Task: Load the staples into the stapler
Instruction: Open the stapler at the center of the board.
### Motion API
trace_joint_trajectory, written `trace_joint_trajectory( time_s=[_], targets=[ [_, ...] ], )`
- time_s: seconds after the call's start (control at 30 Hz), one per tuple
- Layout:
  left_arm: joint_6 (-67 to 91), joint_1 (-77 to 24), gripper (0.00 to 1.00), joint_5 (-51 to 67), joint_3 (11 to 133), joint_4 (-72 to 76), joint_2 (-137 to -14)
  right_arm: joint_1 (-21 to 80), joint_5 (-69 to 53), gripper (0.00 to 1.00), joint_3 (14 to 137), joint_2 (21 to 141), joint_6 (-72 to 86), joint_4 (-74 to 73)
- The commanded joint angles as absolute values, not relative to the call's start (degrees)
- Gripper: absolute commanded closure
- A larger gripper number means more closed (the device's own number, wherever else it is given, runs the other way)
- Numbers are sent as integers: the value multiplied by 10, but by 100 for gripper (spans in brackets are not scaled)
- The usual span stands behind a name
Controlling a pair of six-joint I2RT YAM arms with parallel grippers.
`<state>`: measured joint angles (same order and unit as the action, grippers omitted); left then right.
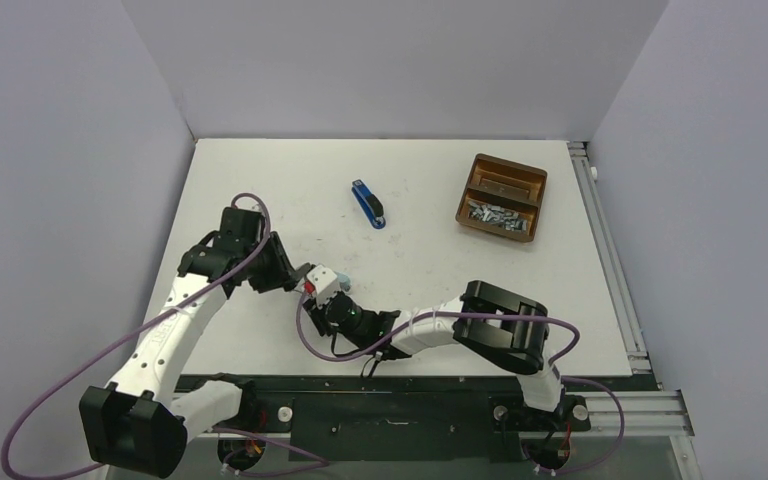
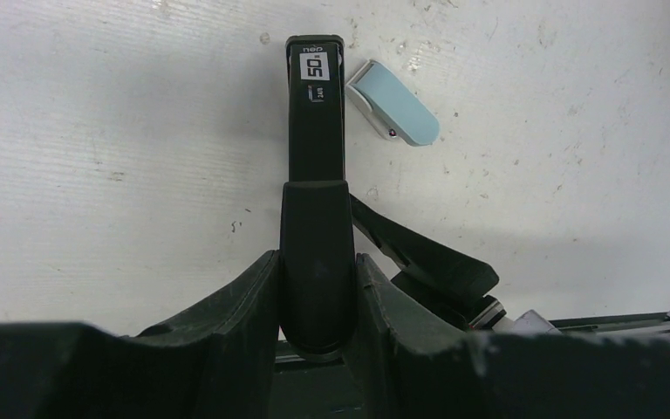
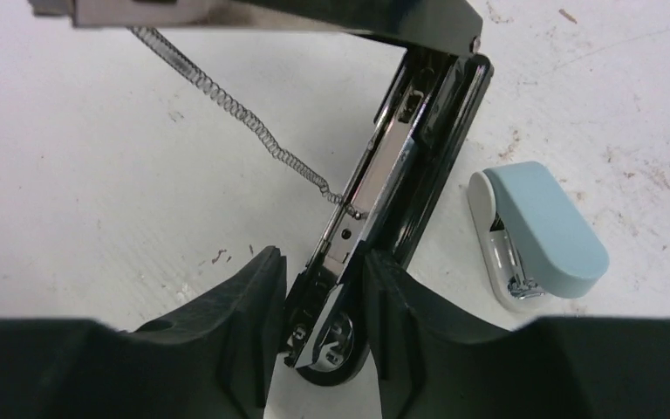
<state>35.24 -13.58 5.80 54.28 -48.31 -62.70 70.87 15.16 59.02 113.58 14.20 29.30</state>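
Note:
A black stapler [image 3: 419,131] stands hinged open near the table's front, its silver magazine [image 3: 375,196] and pusher spring [image 3: 227,105] bared. My left gripper [image 2: 317,262] is shut on the stapler's black top cover [image 2: 317,157], holding it up. My right gripper [image 3: 323,262] is shut on the front end of the stapler's base, its fingers against both sides. In the top view the two grippers meet, left gripper [image 1: 295,275] and right gripper [image 1: 325,305]. The staples [image 1: 495,213] lie as a shiny heap in the brown tray [image 1: 525,180] at the back right.
A small light-blue stapler [image 3: 541,231] lies right beside the black one, also in the left wrist view as the light-blue stapler [image 2: 393,113]. A blue stapler [image 1: 368,203] lies mid-table. Grey walls enclose the table on three sides.

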Motion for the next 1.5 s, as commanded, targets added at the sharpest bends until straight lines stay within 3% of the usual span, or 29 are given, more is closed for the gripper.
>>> trace_joint_trajectory(
  time_s=[0.0, 0.07, 0.13, 0.87, 1.47],
  targets=[
    [345, -123, 100, 93, 598, -478, -621, 710, 144, 72, 567, 1107, 146, 295],
    [336, -108, 100, 102, 608, -488, -626, 710, 134, 85, 553, 1099, 147, 294],
    [327, -94, 100, 105, 614, -491, -630, 710, 121, 91, 540, 1093, 149, 289],
    [175, 20, 100, 86, 645, -441, -723, 709, 5, 92, 426, 1033, 169, 254],
    [36, 20, 100, -16, 539, -230, -798, 698, -27, 91, 417, 1032, 181, 250]
  ],
)
